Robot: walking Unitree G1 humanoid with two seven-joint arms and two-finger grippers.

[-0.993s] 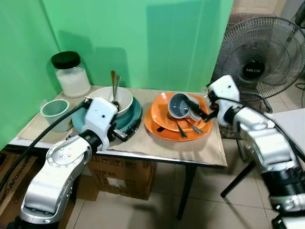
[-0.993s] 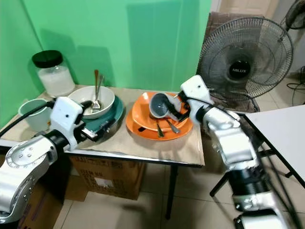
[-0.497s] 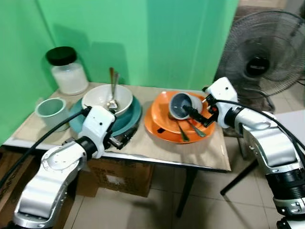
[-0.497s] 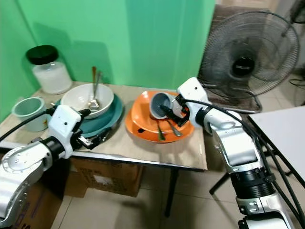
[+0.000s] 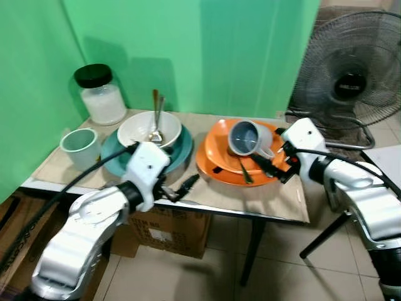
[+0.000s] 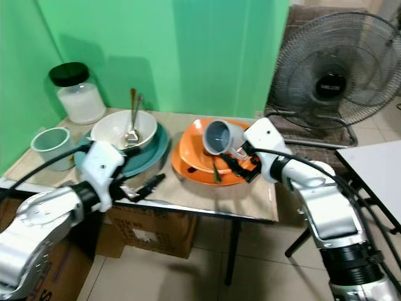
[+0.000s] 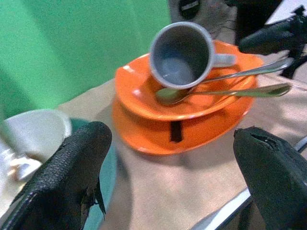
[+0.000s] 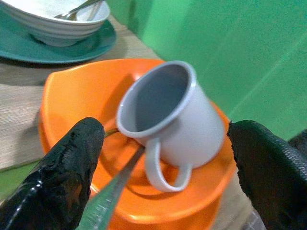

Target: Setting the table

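The right gripper [image 8: 163, 158] is held spread wide, its two black fingers [image 8: 64, 179] set well apart on either side of the grey mug [image 8: 170, 117], with nothing pinched between them; in the head views it is seen just beside the near right rim of the orange dishes. The mug is tipped on its side in the orange bowl [image 5: 220, 145], mouth turned toward the robot's left and handle [image 8: 160, 167] hanging down toward the gripper. It is judged to be enamel or glazed ware: light, stiff and smooth, so a grip across the round wall could slip, and a hold on the handle loop or over the rim is judged safer. Two spoons [image 7: 230, 84] are laid under and beside it, thin and likely to be dragged or rattled if the mug is lifted carelessly. The bowl is stacked on an orange plate [image 7: 144, 139], both hard and probably breakable. The left gripper [image 5: 188, 185] is likewise spread and empty, held over the front edge of the table [image 5: 250, 200], near a white bowl [image 5: 141, 128] on a teal plate [image 5: 178, 153].
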